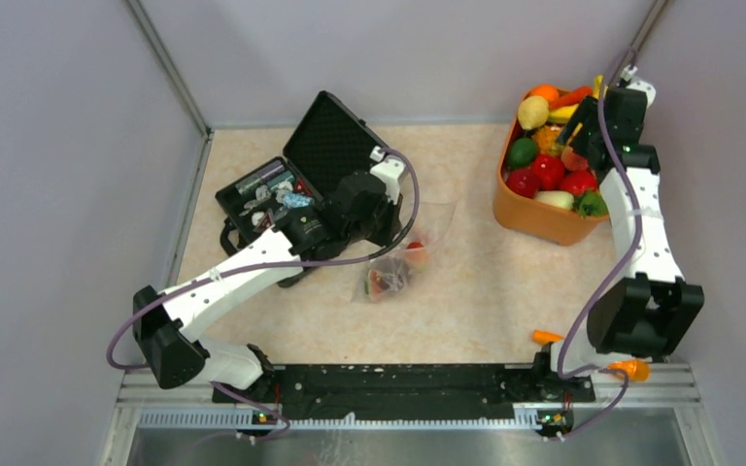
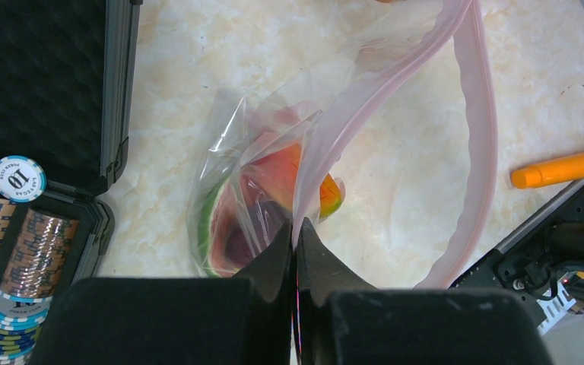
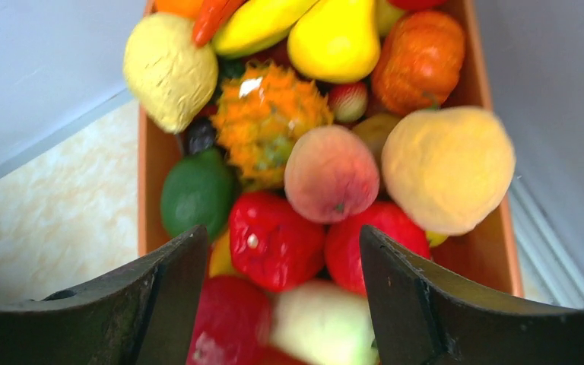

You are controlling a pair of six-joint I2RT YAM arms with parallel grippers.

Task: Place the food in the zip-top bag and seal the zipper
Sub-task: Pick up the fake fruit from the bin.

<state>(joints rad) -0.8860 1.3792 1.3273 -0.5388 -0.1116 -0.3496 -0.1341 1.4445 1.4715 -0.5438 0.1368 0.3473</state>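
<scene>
The zip-top bag [image 2: 232, 144] lies on the table with its mouth held open, and its pink zipper [image 2: 477, 152] curves round in a loop. My left gripper [image 2: 296, 228] is shut on the near lip of that strip. Inside the bag lie an orange-red piece [image 2: 281, 171] and a green-rimmed piece [image 2: 207, 220]. In the top view the bag [image 1: 403, 260] sits just right of my left gripper [image 1: 389, 231]. My right gripper [image 3: 283, 289] hangs open over the food [image 3: 274, 239] heaped in an orange bin [image 1: 534, 218], with red and pale green pieces between its fingers, none gripped.
An open black case [image 1: 272, 199] with poker chips [image 2: 17, 179] stands left of the bag. An orange stick [image 2: 563, 167] lies near the arm bases. The bin's wall [image 3: 146, 190] rises left of my right fingers. Grey enclosure walls close in on both sides.
</scene>
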